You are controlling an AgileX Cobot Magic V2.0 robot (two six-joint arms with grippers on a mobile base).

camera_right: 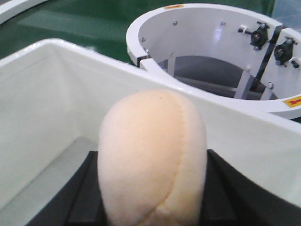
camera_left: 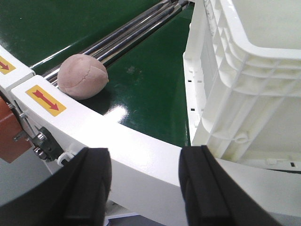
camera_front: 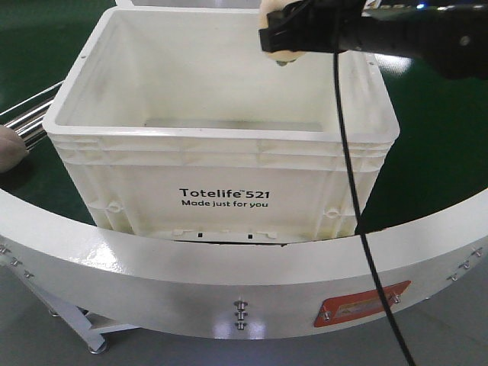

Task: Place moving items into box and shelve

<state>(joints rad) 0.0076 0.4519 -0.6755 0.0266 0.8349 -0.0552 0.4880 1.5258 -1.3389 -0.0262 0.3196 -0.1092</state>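
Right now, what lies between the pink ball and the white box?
Only bare green belt, as the left wrist view shows; the pink ball and the white box stand apart.

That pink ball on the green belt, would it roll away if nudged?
Probably: the pink ball is round and sits loose on the smooth belt. Its stitched fabric looks soft, so it likely squashes and weighs little.

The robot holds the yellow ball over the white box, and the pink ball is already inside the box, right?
Not quite. The pink ball is not inside the box; the left wrist view shows it lying outside on the green belt. The right end effector does hold the yellow ball over the box.
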